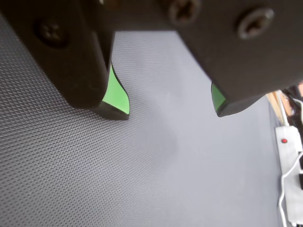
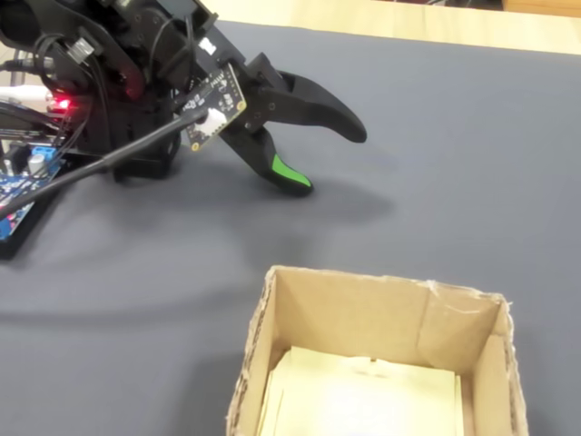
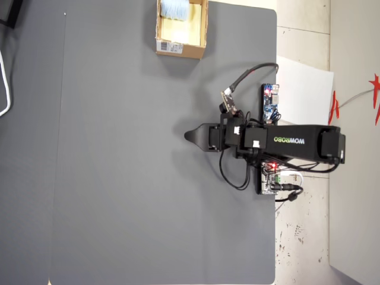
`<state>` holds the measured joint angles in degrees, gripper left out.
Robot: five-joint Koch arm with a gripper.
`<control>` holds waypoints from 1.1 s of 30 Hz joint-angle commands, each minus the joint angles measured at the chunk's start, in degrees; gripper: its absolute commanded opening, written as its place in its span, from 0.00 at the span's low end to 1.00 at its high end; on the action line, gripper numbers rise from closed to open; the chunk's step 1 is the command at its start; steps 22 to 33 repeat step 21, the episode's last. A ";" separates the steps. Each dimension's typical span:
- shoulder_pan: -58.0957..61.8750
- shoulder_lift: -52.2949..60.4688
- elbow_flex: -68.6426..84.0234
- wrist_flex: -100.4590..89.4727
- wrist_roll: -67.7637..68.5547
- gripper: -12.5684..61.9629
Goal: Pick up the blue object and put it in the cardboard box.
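Note:
In the overhead view the pale blue object [image 3: 174, 7] lies inside the cardboard box [image 3: 191, 48], at the far top edge of the mat. The fixed view shows the box [image 2: 381, 292] close in front with its pale yellowish inside; the blue object is out of that frame. My gripper [image 3: 189, 136] is far from the box, over the bare grey mat. It stands open [image 2: 331, 162] with nothing between its green-padded fingers [image 1: 169, 111], low above the mat.
The arm's base, cables and a small blue circuit board [image 3: 270, 102] sit at the mat's right edge in the overhead view. A white power strip [image 1: 289, 156] lies at the right of the wrist view. A white sheet [image 3: 304, 89] lies beyond the mat.

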<state>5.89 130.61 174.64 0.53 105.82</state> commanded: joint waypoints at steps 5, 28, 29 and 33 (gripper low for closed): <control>-3.34 5.10 3.96 2.90 2.20 0.62; -3.25 5.10 3.96 2.90 2.20 0.63; -3.25 5.10 3.96 2.90 2.20 0.63; -3.25 5.10 3.96 2.90 2.20 0.63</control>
